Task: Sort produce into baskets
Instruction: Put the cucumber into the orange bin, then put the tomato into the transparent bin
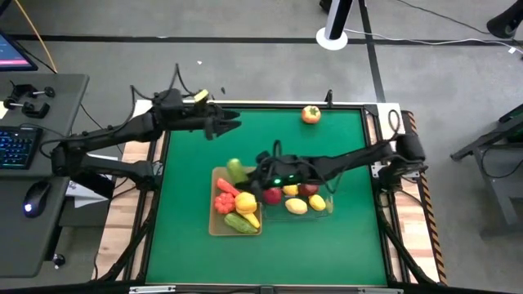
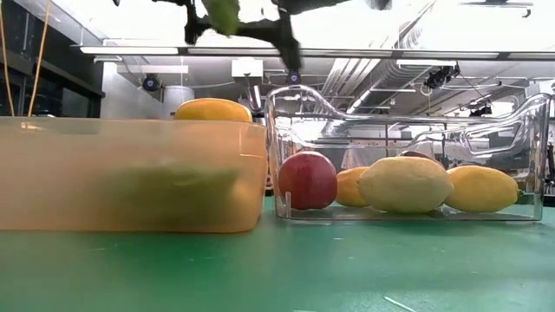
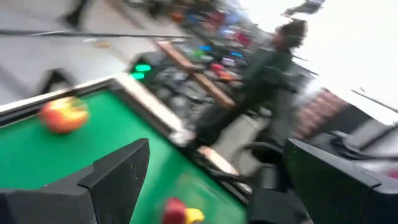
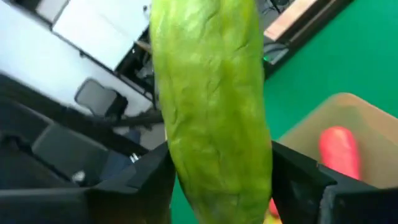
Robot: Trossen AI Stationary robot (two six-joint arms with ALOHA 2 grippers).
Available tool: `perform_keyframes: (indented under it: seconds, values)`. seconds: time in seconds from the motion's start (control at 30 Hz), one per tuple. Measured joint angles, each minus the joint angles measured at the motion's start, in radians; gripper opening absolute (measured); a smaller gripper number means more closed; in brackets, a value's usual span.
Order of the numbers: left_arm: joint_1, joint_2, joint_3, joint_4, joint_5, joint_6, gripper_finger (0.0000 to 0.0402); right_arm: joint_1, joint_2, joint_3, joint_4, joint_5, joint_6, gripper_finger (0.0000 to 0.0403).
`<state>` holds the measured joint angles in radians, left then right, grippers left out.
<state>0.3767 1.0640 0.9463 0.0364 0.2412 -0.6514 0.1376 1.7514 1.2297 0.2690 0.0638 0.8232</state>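
Your right gripper [image 4: 214, 186] hangs over the tan basket [image 1: 217, 224], fingers on both sides of a green cucumber [image 4: 208, 106]; its long axis runs straight out between them; left gripper [image 1: 231, 126] waits open near the table's far edge.

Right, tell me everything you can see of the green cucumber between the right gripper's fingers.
The green cucumber is a long, light green toy with a wrinkled, veined skin, plastic by its look. It stands lengthwise between the two dark fingers of the right gripper, which flank it closely on both sides. It hangs above the tan basket, at the basket's far end in the high view, clear of the produce inside. One of its ends is out of view.
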Motion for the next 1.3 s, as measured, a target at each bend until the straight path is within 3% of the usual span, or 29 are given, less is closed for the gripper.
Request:
perform_keyframes:
  seconds: [0.17, 0.33, 0.57, 0.9, 1.07, 1.17, 1.3]
  values:
    - [0.0, -0.113, 0.0, -0.028, 0.136, 0.058, 0.0356, 0.02, 0.126, 0.166, -0.033, 0.06, 0.104, 0.0226]
    - [0.0, -0.265, 0.0, -0.1, 0.179, 0.102, 0.0356, 0.039, 0.216, 0.27, -0.101, 0.068, 0.22, 0.0227]
    - [0.0, -0.418, 0.0, -0.197, 0.142, 0.129, 0.0356, 0.068, 0.242, 0.312, -0.1, 0.088, 0.275, 0.0228]
    - [0.0, -0.477, 0.0, -0.367, 0.129, 0.182, 0.0356, 0.063, 0.238, 0.314, -0.287, 0.181, 0.409, 0.0229]
    - [0.0, -0.47, 0.0, -0.382, 0.126, 0.186, 0.0356, 0.05, 0.218, 0.314, -0.306, 0.186, 0.342, 0.0229]
    - [0.0, -0.464, 0.0, -0.374, 0.086, 0.192, 0.0356, 0.033, 0.141, 0.314, -0.342, 0.199, 0.251, 0.0229]
    - [0.0, -0.43, 0.0, -0.375, 0.009, 0.165, 0.0356, 0.002, -0.013, 0.315, -0.533, 0.355, 0.129, 0.0229]
